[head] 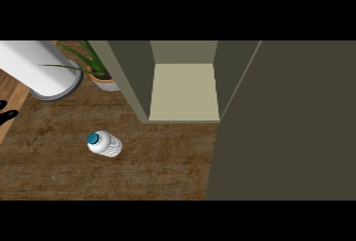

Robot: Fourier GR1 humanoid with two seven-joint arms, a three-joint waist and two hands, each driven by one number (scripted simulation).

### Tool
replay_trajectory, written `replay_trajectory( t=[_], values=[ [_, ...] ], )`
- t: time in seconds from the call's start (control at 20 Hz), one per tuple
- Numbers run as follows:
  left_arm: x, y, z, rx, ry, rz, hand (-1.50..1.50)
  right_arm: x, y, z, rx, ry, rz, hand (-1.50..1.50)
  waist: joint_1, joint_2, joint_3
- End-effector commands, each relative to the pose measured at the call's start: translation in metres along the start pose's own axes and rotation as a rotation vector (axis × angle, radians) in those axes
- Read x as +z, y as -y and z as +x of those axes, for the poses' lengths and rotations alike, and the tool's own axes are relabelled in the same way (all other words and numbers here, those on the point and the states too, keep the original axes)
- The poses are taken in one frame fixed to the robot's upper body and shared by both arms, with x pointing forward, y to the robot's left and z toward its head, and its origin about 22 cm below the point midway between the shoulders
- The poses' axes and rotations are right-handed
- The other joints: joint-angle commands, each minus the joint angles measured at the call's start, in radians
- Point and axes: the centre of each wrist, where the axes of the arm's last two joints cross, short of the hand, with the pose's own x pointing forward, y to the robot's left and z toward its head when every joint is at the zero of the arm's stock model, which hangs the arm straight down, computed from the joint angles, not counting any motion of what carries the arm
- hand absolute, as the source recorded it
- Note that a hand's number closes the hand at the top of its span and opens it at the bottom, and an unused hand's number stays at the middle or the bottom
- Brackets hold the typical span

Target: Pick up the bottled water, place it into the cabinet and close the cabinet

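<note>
Cabinet door (292, 122) cropped, bottled water (104, 144), left hand (6, 114) cropped

Only a black tip of my left hand (6, 116) shows; the edge cuts the rest. Beyond it the white cylinder (38, 70) runs out of view; farther right the cabinet (132, 80) hides part of the plant pot (104, 84).

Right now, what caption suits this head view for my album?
Bottled water stands on the counter near an open cabinet.

Brown wooden counter (160, 169), potted plant (103, 80), white cylinder (35, 66)
</note>
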Motion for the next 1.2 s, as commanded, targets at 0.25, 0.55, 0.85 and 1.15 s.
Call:
replay_trajectory(
  t=[0.25,0.55,0.85,1.15],
  values=[
    [0.006,-0.013,-0.025,-0.060,-0.079,-0.014,-1.50,0.004,-0.020,0.025,-0.015,-0.006,-0.015,-1.50,-0.002,0.000,-0.001],
    [-0.019,-0.018,-0.039,-0.090,-0.123,-0.006,-1.50,0.006,-0.020,0.031,-0.007,0.002,-0.011,-1.50,-0.008,0.001,-0.001],
    [-0.007,-0.018,-0.086,-0.055,-0.150,0.039,-1.50,0.002,-0.023,0.030,0.005,0.020,-0.004,-1.50,-0.005,0.001,-0.001],
    [-0.027,-0.025,-0.106,-0.087,-0.225,0.076,-1.50,0.016,-0.015,0.038,-0.003,0.013,0.011,-1.50,-0.013,0.000,-0.001]
  ],
)
